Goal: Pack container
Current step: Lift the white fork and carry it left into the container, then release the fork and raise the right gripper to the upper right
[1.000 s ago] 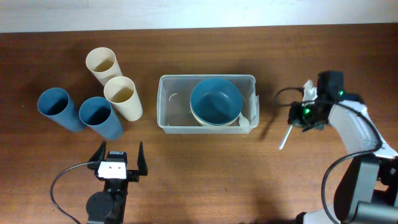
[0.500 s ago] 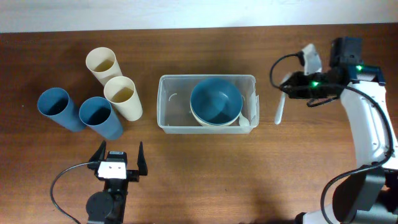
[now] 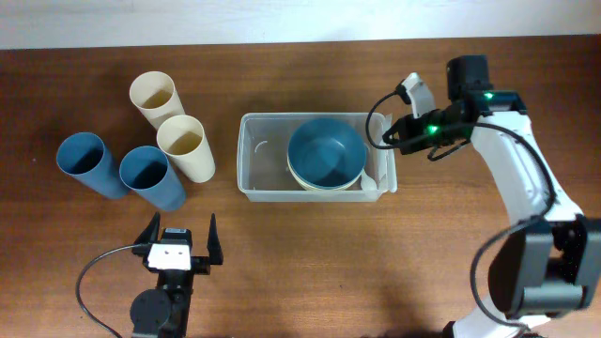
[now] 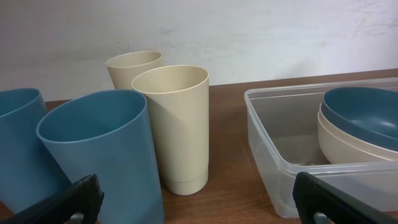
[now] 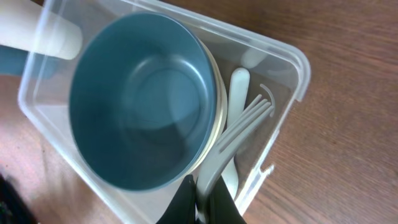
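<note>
- R claw (image 5: 203, 202) pinches a white fork (image 5: 239, 134) by the handle. I see its tines over the right end of the container (image 3: 246, 160), above a white spoon (image 5: 239, 84) lying inside.
- The container sits mid-bench (image 3: 300, 272), w/ a blue bowl (image 3: 326, 150) nested in a cream bowl (image 4: 348, 140) in it.
- L claw (image 3: 181, 232) is spread wide, facing the cups.
- 2 cream cups (image 3: 186, 147) + 2 blue cups (image 3: 150, 176) stand left of the container.

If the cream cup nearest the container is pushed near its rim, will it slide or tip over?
Probably tip: the cream cup is tall and narrows to a small base. It looks empty and thin-walled, so likely light. Once down, its round tapered wall may roll in a curve.
</note>
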Robot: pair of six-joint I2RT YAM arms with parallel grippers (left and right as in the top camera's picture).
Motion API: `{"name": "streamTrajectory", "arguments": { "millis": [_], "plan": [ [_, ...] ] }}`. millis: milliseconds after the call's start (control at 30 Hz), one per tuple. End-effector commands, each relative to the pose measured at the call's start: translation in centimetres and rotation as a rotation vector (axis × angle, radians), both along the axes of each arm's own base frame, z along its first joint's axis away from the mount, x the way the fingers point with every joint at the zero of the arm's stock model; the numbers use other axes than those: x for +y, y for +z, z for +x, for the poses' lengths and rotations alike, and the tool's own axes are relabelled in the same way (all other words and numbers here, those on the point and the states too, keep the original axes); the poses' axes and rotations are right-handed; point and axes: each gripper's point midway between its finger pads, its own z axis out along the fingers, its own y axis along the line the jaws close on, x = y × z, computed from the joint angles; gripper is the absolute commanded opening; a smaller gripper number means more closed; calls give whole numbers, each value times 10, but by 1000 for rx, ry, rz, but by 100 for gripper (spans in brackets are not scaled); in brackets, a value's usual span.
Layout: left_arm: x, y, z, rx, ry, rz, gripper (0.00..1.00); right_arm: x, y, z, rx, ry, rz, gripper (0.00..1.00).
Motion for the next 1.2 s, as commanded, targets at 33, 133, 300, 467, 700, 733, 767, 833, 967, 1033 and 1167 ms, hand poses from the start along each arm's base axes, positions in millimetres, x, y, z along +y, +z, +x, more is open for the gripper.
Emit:
{"name": "streamTrajectory", "arguments": {
  "millis": [33,133,300,467,700,733,767,833,967,1033,1167],
  "plan": [
    [2,0,0,-4,7,12,99,11,-10,5,16,14,26,4],
    [2,0,0,-4,7,12,99,14,-10,8,4,19,27,4],
    [2,0,0,-4,7,12,100,15,-8,13,-9,10,32,42],
    [2,0,0,-4,7,12,100,17,-8,12,-11,15,32,73],
    [2,0,0,-4,7,12,100,21,5,11,-4,19,73,91],
    [2,0,0,-4,7,12,99,19,11,13,-7,16,76,93],
    [2,0,0,-4,7,12,100,17,17,14,-7,10,76,96],
    [2,0,0,-4,7,12,100,9,29,16,-9,-9,76,99],
    [2,0,0,-4,7,12,99,-20,51,26,15,-138,95,99],
    [2,0,0,-4,7,12,100,-43,56,31,43,-249,101,99],
    [2,0,0,-4,7,12,100,-109,48,36,145,-573,84,99]
  ]
}}
